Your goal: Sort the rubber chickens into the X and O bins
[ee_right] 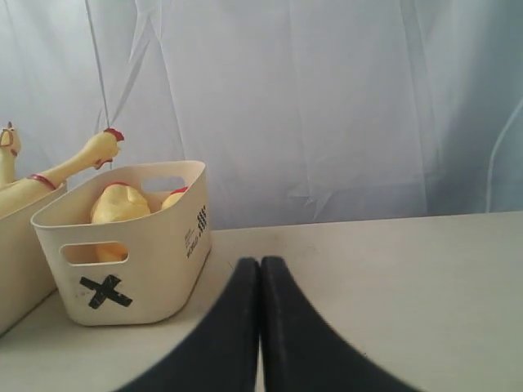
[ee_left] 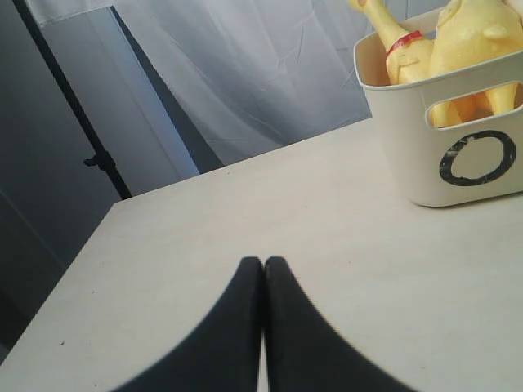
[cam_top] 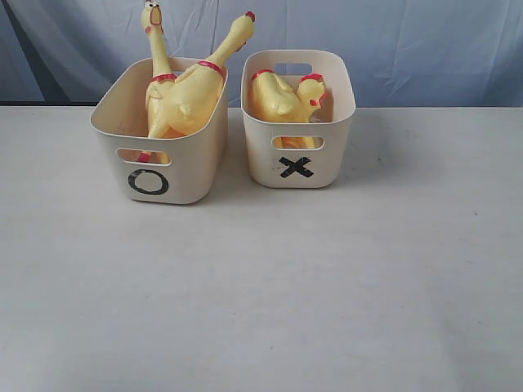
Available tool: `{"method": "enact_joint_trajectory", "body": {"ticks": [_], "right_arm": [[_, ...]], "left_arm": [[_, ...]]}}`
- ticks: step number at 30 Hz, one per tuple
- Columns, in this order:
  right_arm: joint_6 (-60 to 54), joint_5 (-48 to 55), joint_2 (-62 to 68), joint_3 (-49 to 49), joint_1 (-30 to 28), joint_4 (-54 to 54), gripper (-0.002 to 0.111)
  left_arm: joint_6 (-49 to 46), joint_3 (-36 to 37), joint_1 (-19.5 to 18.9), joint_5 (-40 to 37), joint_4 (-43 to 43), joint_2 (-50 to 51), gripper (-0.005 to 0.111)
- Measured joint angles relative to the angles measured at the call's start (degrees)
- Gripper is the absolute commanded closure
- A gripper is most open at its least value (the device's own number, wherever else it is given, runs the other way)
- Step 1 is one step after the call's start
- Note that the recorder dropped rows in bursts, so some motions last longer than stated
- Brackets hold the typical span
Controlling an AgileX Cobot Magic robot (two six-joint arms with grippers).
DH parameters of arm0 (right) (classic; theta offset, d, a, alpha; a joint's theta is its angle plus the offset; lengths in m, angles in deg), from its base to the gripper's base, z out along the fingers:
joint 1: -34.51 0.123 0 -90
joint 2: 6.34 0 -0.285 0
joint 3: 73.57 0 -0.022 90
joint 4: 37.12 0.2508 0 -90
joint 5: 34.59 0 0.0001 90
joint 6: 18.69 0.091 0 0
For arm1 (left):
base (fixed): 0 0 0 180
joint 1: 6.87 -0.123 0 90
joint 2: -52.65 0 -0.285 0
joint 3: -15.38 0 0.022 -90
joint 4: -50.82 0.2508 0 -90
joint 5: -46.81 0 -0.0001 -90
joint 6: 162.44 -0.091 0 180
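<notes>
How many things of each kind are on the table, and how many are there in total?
Rubber chickens: at least 5, three in the O bin and two in the X bin
Bins: 2, the O bin and the X bin
Total: at least 7

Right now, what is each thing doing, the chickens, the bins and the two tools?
O bin: upright, holding chickens.
X bin: upright, holding chickens.
O bin chickens: two necks poking above the rim.
X bin chickens: tucked low inside.
Left tool: shut, empty.
Right tool: shut, empty.
</notes>
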Motion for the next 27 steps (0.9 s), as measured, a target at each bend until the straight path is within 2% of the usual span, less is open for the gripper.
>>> {"method": "enact_joint_trajectory", "body": {"ticks": [10, 27], "right_arm": [[0.0, 11.84, 0.0, 0.09, 0.0, 0.09, 0.109], [0.0, 12.82, 0.0, 0.09, 0.0, 0.09, 0.109]], "left_arm": [[0.0, 0.0, 0.0, -0.19, -0.1, 0.0, 0.107], [0.0, 0.0, 0.0, -0.19, -0.1, 0.0, 0.107]]}}
